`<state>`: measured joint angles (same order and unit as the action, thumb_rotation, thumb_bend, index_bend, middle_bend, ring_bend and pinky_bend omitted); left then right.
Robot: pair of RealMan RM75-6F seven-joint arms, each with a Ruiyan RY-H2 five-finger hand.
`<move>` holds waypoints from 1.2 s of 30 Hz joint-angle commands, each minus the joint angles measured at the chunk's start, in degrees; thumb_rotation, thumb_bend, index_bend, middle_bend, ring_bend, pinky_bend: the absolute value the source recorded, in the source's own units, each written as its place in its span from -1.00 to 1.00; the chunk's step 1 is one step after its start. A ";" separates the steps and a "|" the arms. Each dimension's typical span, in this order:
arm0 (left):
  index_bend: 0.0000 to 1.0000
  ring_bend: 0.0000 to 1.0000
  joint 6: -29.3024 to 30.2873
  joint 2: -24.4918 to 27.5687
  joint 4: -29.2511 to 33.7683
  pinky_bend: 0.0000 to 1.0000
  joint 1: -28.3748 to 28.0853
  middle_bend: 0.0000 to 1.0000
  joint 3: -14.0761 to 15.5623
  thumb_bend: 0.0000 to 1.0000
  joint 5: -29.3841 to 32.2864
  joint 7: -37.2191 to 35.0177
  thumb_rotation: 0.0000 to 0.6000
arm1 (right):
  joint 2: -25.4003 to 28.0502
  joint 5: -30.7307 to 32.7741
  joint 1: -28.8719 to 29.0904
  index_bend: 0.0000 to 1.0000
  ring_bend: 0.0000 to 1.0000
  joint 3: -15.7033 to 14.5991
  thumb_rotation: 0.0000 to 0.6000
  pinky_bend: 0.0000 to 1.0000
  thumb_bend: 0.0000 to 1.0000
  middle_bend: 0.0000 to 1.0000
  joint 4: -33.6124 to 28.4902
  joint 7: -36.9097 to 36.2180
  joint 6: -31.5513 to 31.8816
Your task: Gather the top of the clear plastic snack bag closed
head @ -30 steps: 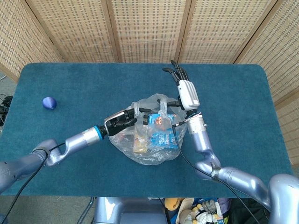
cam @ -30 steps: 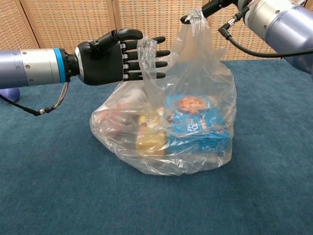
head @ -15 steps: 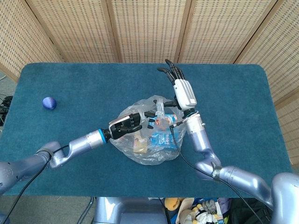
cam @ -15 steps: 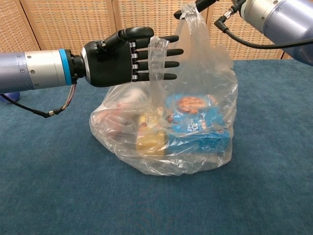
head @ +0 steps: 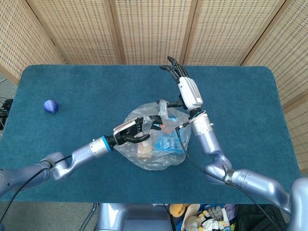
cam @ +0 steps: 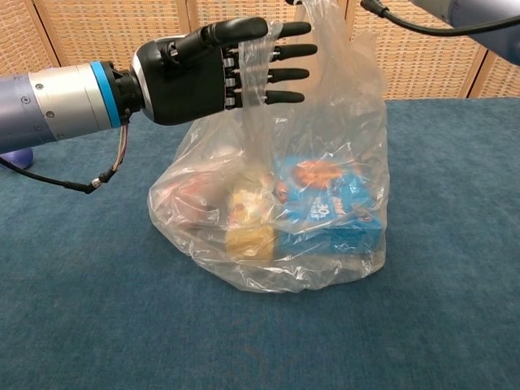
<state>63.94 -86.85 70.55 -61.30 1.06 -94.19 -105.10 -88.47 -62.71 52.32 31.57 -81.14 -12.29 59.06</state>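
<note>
Gathering: sweep left hand [cam: 219, 69], fingers spread through a bag handle, against bag [cam: 276, 203] neck
Right hand [head: 185, 91]: open, bag handle looped over thumb; hold it taut
Risk: plastic slipping free

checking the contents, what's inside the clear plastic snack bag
Inside the clear plastic snack bag sit a blue cookie packet and a yellow snack pack. Something reddish lies at the left, too blurred by folded plastic to identify.
</note>
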 commanded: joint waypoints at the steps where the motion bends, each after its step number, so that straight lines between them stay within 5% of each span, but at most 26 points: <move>1: -0.56 -0.80 0.31 0.45 1.43 -0.74 1.07 -0.81 -1.48 -0.18 1.79 2.18 0.65 | 0.28 -0.48 0.09 -0.64 -1.00 -0.32 1.00 -1.00 -0.97 -0.98 0.12 -0.07 0.00; 12: -0.56 -0.80 -0.58 0.54 2.19 -0.74 1.68 -0.81 -3.00 -0.19 2.43 4.99 0.64 | 1.25 -2.23 0.51 -0.65 -1.00 -0.53 1.00 -1.00 -0.99 -0.98 -0.76 -3.13 -0.53; 36: -0.56 -0.80 -0.61 2.56 5.84 -0.74 2.59 -0.81 -6.23 -0.19 2.86 6.94 0.69 | 3.70 2.78 2.79 -0.64 -1.00 4.04 1.00 -1.00 -1.00 -0.96 -7.74 -1.80 0.46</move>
<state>63.33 -84.39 76.29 -58.76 -5.10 -91.29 -98.15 -84.97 -60.02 55.08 35.51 -88.61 -14.14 59.39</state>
